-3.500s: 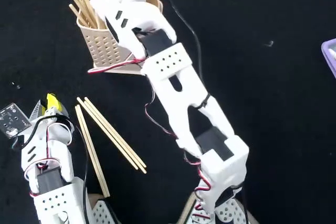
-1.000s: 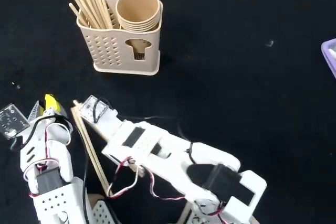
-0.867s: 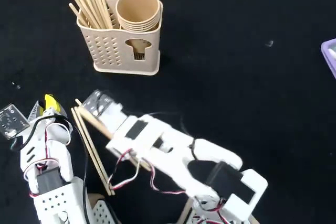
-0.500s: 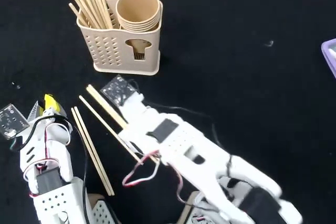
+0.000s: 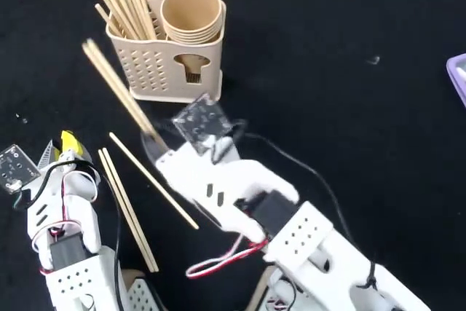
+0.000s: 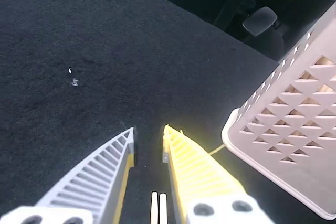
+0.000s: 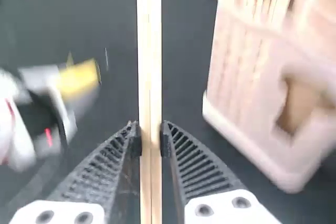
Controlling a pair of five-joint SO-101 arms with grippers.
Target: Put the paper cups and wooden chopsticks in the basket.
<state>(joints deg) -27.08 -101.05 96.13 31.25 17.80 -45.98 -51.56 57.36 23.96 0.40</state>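
Note:
The beige perforated basket (image 5: 175,71) stands at the back left, holding a bundle of wooden chopsticks (image 5: 124,9) and a stack of paper cups (image 5: 191,12). My right gripper (image 5: 156,143) is shut on a pair of chopsticks (image 5: 116,85), lifted off the cloth and slanting up in front of the basket. In the right wrist view the pair (image 7: 149,51) stands between the fingers of the gripper (image 7: 149,132), with the basket (image 7: 273,103) beside it. One single chopstick (image 5: 153,180) and another pair (image 5: 127,209) lie on the cloth. My left gripper (image 6: 148,137) is open near the front left, holding nothing.
The table is covered by a black cloth (image 5: 349,107). A purple container (image 5: 459,78) pokes in at the right edge. The left arm (image 5: 62,209) sits close to the lying chopsticks. The basket's wall (image 6: 294,129) is near the left gripper.
The right arm came down from the basket to the lying chopsticks, shut on a pair and lifted it up toward the basket. The left arm has stayed still.

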